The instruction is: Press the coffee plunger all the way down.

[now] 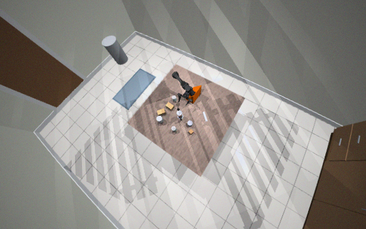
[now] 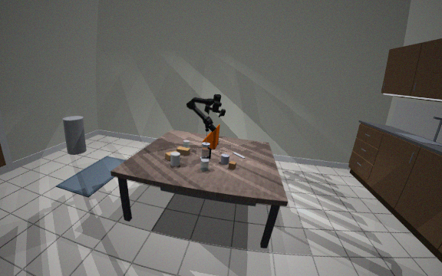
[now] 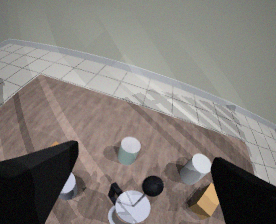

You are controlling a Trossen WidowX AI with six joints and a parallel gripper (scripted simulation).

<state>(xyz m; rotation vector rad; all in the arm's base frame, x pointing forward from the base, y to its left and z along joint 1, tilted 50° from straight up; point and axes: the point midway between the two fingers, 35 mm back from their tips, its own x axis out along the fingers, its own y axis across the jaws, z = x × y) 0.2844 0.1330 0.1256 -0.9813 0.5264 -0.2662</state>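
The coffee press (image 1: pixel 179 114) (image 2: pixel 205 149) (image 3: pixel 130 207) stands upright on the table, with a pale round lid and a dark handle. Its black plunger knob (image 2: pixel 206 129) (image 3: pixel 152 186) stands well above the lid on a thin rod. My gripper (image 1: pixel 184 99) (image 2: pixel 215 111) (image 3: pixel 147 157) is wide open and empty. It hangs above the table, higher than the knob and to the robot-base side of the press. In the wrist view the knob shows between and below the two fingers, touching neither. The lower body of the press is cut off in the wrist view.
Around the press stand a pale green cup (image 2: pixel 204 165) (image 3: pixel 129 150), a white cup (image 2: pixel 175 159) (image 3: pixel 195 169), a bluish cup (image 2: pixel 225 159) and a small cup (image 1: pixel 173 98). Several wooden blocks (image 1: pixel 169 105) (image 2: pixel 232 165) and a white strip (image 1: pixel 205 116) lie nearby. An orange wedge (image 2: pixel 212 139) is by the arm base.
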